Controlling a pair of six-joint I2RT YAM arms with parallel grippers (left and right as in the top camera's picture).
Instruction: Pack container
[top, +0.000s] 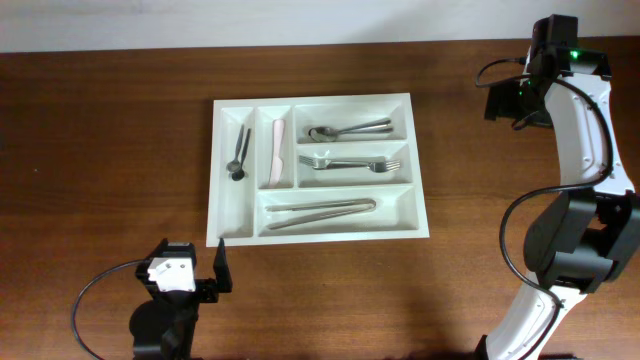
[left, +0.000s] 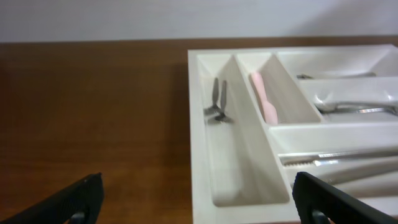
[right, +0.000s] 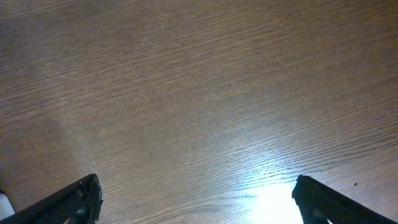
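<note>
The container (top: 312, 100) is a white cutlery tray lying flat mid-table. Its left upright slot holds two small dark utensils (top: 239, 155) and the second slot a pink piece (top: 274, 152). A spoon (top: 348, 130), forks (top: 348, 162) and long metal pieces (top: 320, 212) lie in the three horizontal compartments. My left gripper (top: 190, 260) is open just off the tray's near left corner. In the left wrist view the container (left: 198, 124) fills the right half, with the gripper (left: 199, 208) holding nothing. My right gripper (top: 505, 103) hangs open at the far right, over bare wood (right: 196, 199).
The brown wooden table (top: 100, 150) stretches left and right of the tray. A pale wall edge (top: 250, 20) runs along the back. The right arm's base and cables (top: 570, 250) stand at the right edge, and a black cable (top: 95, 295) loops beside the left arm.
</note>
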